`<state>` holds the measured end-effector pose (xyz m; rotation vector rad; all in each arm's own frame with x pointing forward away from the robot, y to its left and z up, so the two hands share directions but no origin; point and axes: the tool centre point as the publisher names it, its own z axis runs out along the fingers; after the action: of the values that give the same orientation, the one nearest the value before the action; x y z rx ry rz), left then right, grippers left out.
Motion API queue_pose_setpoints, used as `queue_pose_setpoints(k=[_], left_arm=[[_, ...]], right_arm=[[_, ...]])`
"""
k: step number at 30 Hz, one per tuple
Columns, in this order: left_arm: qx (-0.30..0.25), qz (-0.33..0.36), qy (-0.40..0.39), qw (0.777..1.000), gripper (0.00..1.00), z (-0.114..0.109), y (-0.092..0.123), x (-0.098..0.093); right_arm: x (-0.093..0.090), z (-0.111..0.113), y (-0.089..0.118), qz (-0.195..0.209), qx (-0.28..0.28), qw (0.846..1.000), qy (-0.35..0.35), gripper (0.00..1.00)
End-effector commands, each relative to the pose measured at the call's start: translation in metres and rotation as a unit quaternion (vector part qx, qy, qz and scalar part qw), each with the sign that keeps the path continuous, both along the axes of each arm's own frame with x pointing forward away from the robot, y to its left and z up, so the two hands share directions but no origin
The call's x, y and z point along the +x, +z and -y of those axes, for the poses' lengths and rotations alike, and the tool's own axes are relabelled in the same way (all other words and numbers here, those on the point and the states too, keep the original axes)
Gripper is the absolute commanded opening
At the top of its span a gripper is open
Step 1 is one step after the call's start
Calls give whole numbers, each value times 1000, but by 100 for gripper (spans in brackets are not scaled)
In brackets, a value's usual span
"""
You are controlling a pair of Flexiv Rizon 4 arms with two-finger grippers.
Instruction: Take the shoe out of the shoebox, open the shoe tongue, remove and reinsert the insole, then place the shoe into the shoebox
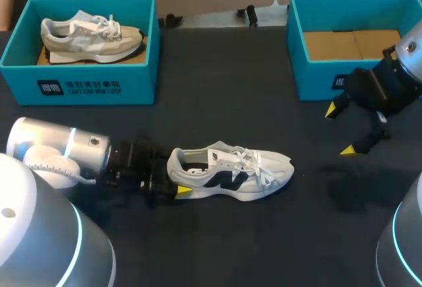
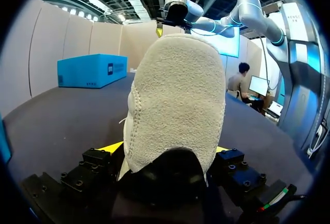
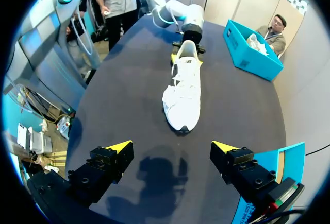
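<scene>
A white shoe with black markings (image 1: 231,171) lies on its sole on the dark table, toe to the right. My left gripper (image 1: 177,176) is at its heel and stands open, one yellow fingertip (image 1: 183,190) showing beside the heel. In the left wrist view the suede heel (image 2: 175,100) fills the space between the two fingers (image 2: 111,148); I cannot see contact on both sides. My right gripper (image 1: 340,130) hangs open and empty in front of the right shoebox (image 1: 316,79), well off the toe. From the right wrist the shoe (image 3: 185,87) lies ahead of that gripper (image 3: 171,145).
A blue shoebox (image 1: 86,2) at the back left holds a beige shoe (image 1: 92,36). The blue box at the back right shows only its cardboard floor (image 1: 349,44). Dark table stretches between the boxes and around the white shoe.
</scene>
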<state>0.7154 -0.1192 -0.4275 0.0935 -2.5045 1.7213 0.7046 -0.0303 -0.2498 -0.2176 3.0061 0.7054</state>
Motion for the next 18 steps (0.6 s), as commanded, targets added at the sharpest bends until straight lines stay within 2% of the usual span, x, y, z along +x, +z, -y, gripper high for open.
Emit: queue_pose_setpoints(k=[1, 18], left_arm=[[5, -2, -5, 1000, 0, 3, -3, 1], [7, -15, -7, 1000, 0, 2, -1, 3]], right_arm=[[-1, -1, -1, 1, -1, 1000, -1, 100], [-1, -1, -1, 1, -1, 1000, -1, 100]])
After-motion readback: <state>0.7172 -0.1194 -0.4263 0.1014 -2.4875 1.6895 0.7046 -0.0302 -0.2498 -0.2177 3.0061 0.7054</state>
